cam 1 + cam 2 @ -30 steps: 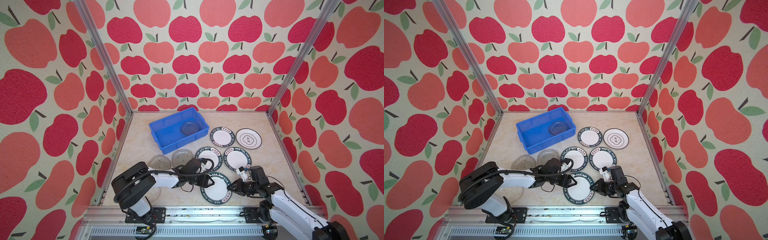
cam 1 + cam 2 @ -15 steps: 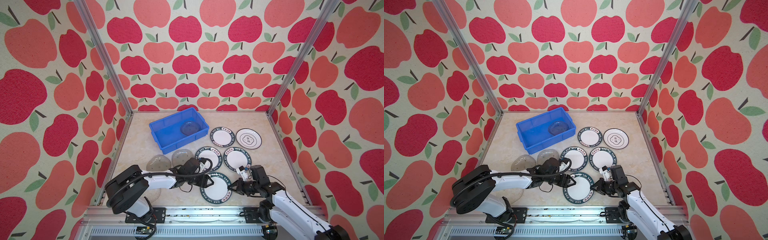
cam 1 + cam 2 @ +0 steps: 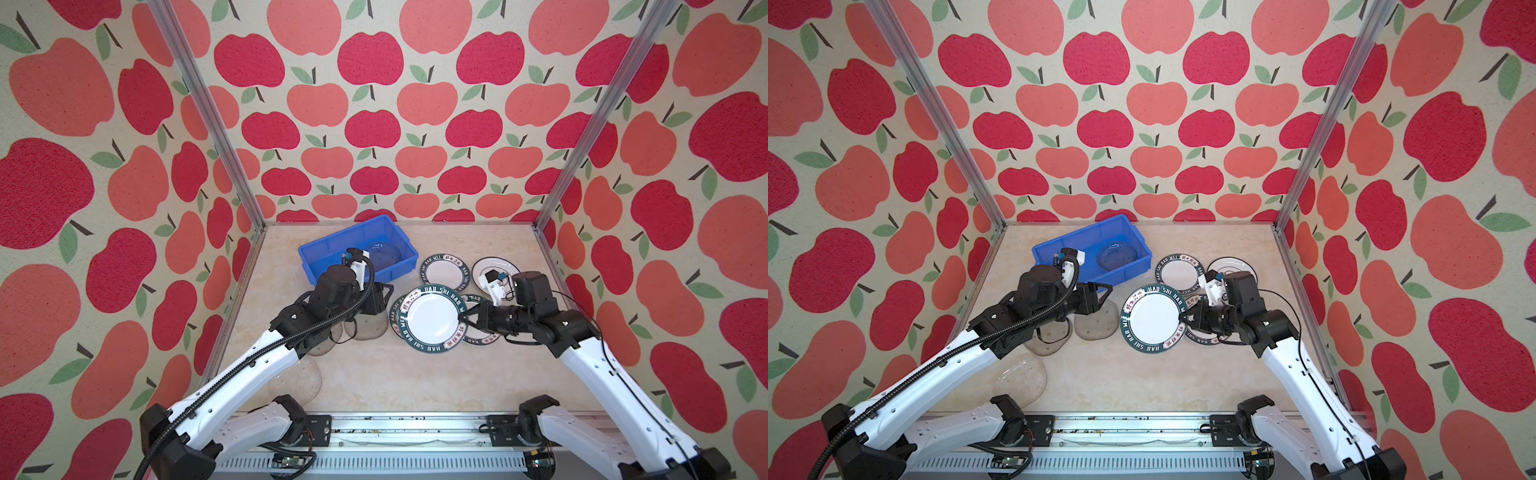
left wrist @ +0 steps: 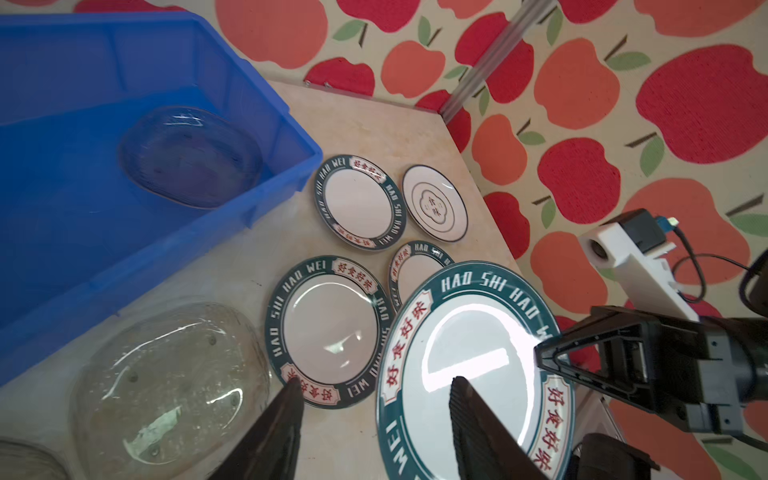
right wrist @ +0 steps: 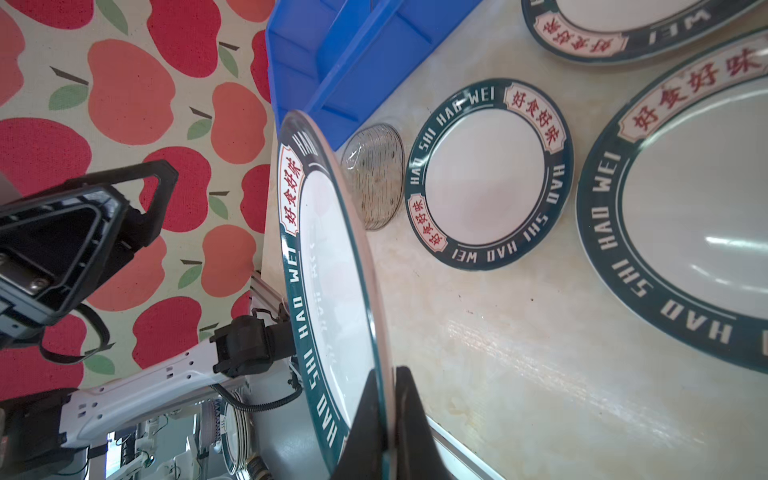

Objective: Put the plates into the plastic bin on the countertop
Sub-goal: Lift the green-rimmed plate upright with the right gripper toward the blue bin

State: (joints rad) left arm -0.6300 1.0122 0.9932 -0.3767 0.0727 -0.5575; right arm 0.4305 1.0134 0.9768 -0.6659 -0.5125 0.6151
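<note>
My right gripper (image 3: 464, 318) (image 5: 388, 374) is shut on the rim of a green-rimmed plate (image 3: 434, 318) (image 3: 1154, 318) (image 5: 328, 270), held above the countertop (image 3: 415, 386). My left gripper (image 3: 384, 299) (image 4: 374, 386) hangs open and empty just left of that plate, over a glass plate (image 3: 368, 328). The blue plastic bin (image 3: 399, 266) (image 3: 1129, 270) stands at the back left with one glass plate (image 3: 384, 252) (image 4: 191, 156) inside. Three green-rimmed plates lie flat, one (image 3: 446, 272) beside the bin, two partly hidden under the held plate. The black-ringed plate (image 4: 434, 203) lies at the back right.
Two more glass plates (image 3: 324, 345) (image 3: 297, 382) lie on the countertop under the left arm, towards the front left. Aluminium rails and apple-patterned walls close in the back and both sides. The front middle of the countertop is bare.
The right gripper closed on the front green-rimmed plate's rim and lifted it up off the countertop. The left arm rose and reached towards the bin with its gripper still open.
</note>
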